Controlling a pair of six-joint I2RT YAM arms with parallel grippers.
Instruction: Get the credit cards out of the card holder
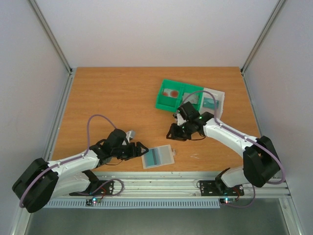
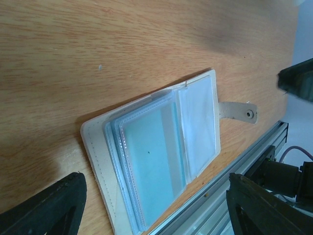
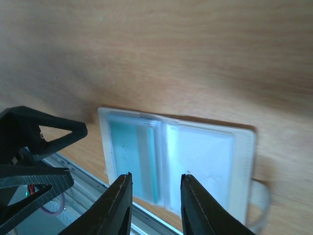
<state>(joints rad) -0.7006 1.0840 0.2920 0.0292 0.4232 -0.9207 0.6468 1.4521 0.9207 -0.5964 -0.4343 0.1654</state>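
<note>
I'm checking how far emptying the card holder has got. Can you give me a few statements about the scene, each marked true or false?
1. The holder lies flat on the table. True.
2. A teal card sits in the holder. True.
3. The left fingers are clamped on the holder. False: they stand wide open, not closed on it.
4. The bin is empty. False: a red-marked card lies in one compartment.
5. The right fingers grip a card. False: there is a gap between them with nothing in it.
</note>
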